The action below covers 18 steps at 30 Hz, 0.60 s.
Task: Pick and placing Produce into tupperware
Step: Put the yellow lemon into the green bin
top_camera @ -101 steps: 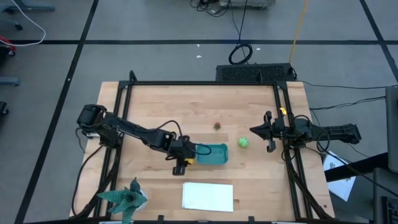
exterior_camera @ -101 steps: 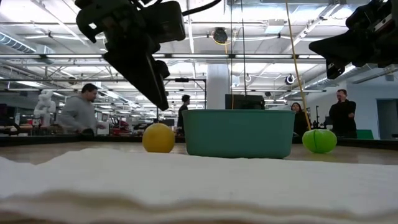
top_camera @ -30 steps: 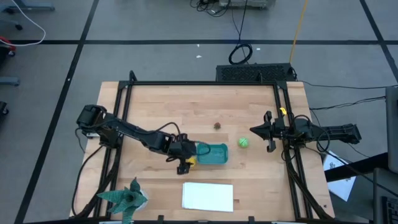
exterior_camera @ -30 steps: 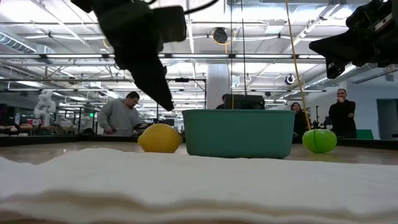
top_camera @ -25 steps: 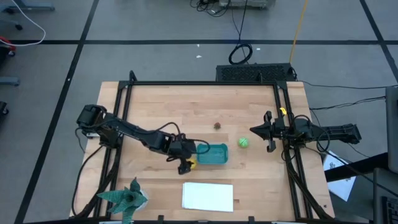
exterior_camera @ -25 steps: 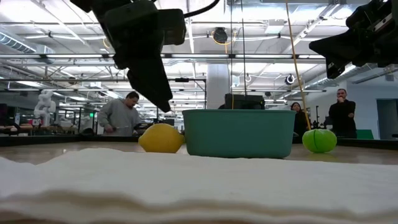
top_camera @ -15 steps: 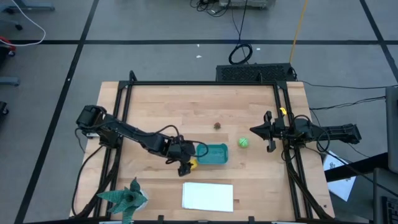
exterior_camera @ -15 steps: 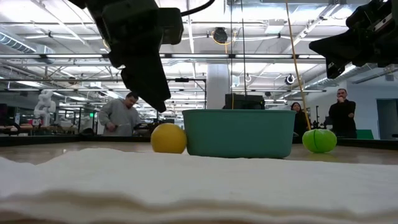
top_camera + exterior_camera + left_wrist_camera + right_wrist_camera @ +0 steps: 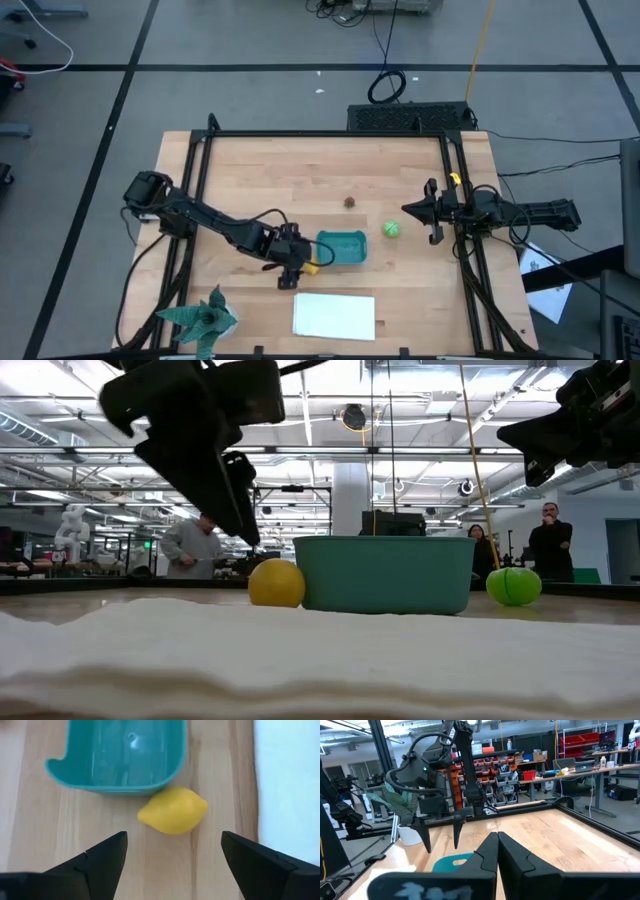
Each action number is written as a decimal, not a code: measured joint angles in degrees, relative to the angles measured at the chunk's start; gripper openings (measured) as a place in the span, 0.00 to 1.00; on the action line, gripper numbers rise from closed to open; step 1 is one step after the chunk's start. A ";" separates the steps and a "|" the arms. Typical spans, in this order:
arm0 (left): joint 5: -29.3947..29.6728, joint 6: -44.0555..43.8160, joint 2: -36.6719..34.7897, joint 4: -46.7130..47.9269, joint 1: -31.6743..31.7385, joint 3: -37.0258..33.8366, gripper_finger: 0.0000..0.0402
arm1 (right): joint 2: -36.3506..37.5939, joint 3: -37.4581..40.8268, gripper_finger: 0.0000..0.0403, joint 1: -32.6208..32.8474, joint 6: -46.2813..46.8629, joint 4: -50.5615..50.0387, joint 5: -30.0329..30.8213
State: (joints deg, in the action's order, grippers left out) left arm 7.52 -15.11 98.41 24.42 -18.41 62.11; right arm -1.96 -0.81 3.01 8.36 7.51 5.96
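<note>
Yellow lemon [image 9: 173, 811], glossy with pointed ends, lying on the wooden desk [image 9: 300, 180] just outside the teal tub [image 9: 341, 246]. Left hand [image 9: 172, 857] spread wide above it, grasping nothing. Right hand [image 9: 428, 211] clenched, waiting at the desk's right edge.

Left gripper [image 9: 297, 268]: hovering low mid-surface, arm reaching inward, jaws spread wide. Right gripper [image 9: 432, 212]: waiting raised at surface's right edge, jaws pressed together.
</note>
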 joint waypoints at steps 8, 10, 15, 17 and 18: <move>0.00 5.58 0.00 -0.14 -0.74 -0.02 0.82 | 0.00 -0.01 0.00 -0.01 0.00 0.00 0.00; -0.01 4.38 0.00 -0.26 -0.43 -0.02 0.82 | 0.00 0.00 0.00 0.00 0.00 -0.02 0.01; 0.01 -3.91 0.00 -2.28 0.77 -0.02 0.82 | 0.00 -0.01 0.00 -0.02 0.00 0.00 0.02; 0.57 -6.15 0.00 -2.28 0.89 -0.02 0.82 | 0.00 0.00 0.00 -0.02 -0.02 -0.01 0.02; 1.07 -6.82 0.00 -2.34 0.87 -0.02 0.82 | 0.00 0.01 0.00 -0.01 -0.01 -0.01 0.02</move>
State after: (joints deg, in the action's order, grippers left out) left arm 8.58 -21.92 98.41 22.07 -17.54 62.08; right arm -1.96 -0.80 3.00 8.35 7.50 5.98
